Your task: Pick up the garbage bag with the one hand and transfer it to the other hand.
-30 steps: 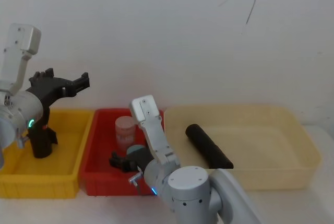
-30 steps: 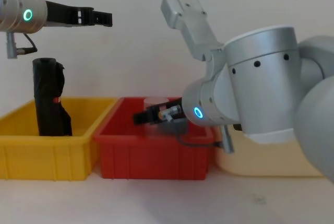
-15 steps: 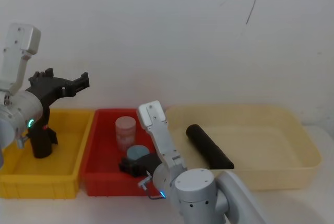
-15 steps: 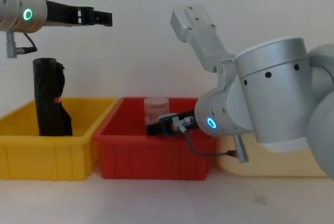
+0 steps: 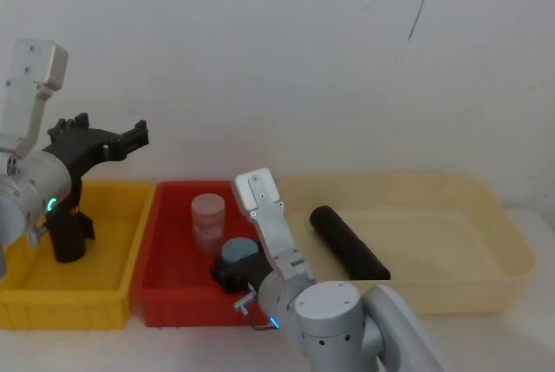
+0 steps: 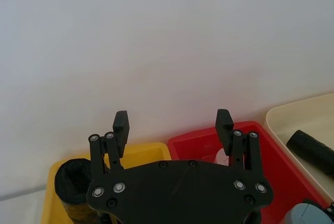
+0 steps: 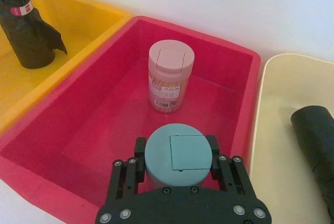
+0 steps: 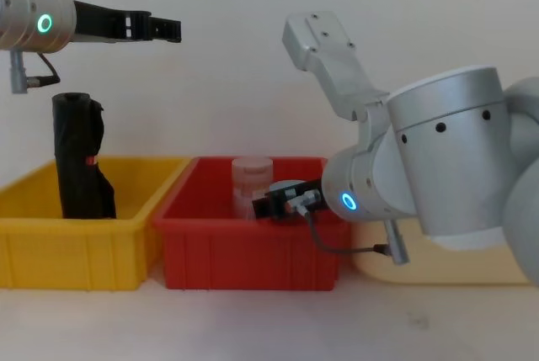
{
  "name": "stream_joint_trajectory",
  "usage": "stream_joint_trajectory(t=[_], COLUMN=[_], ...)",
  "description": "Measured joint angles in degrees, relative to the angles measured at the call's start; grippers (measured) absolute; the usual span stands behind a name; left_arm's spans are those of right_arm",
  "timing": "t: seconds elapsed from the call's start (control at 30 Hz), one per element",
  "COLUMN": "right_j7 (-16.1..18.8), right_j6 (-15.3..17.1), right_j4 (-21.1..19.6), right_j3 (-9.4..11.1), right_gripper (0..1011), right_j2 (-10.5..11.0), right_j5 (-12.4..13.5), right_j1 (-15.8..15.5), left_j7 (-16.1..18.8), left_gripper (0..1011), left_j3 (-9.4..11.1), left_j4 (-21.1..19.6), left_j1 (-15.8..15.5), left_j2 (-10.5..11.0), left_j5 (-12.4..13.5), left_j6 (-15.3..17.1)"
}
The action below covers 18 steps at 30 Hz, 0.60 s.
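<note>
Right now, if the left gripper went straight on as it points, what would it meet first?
Probably only the white wall; the open left gripper aims above the yellow bin and red bin. Depth is unclear.

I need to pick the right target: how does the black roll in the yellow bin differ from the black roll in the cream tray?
The roll in the yellow bin stands upright; the roll in the cream tray lies on its side, at a slant.
The yellow-bin roll carries a small red-and-white label and flares out unevenly at its base; the cream-tray roll looks smooth and plain.
The left gripper hangs open above the yellow-bin roll; the cream-tray roll has no gripper over it.
Both are black cylinders.
</note>
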Motion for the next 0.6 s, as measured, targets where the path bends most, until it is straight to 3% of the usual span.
stream_joint_trajectory(t=[0.33, 0.6], right_j7=[0.23, 0.22], right_j6=[-0.51, -1.30], right_j4=[-1.52, -5.42], right_j3=[0.65, 2.04], right_gripper=[666, 665], right_j2=[-0.71, -1.55], right_j5=[0.00, 0.84], right_j1=[-0.10, -0.24], left_j7=[0.00, 0.00], left_gripper=[1001, 1001], left_j3=[0.00, 0.00], left_j4=[0.00, 0.00], left_j1=[0.00, 0.00], left_j2=[0.00, 0.00], left_j5=[0.00, 0.00], left_j6=[0.00, 0.00])
